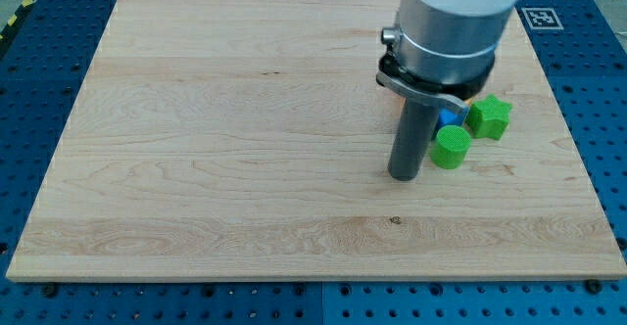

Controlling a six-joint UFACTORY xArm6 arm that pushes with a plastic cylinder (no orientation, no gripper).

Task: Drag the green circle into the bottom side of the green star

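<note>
The green circle (451, 147) lies on the wooden board (245, 149) at the view's right. The green star (489, 116) sits just above and to the right of it, close by or touching. A blue block (448, 117) shows partly between them and the arm, mostly hidden. My tip (404, 175) rests on the board just left of the green circle, a small gap apart. The arm's grey body (456, 22) hides the board above the blocks.
An orange edge of another block (395, 100) peeks out behind the rod at its left. The board's right edge runs a short way right of the green star. Blue perforated table surrounds the board.
</note>
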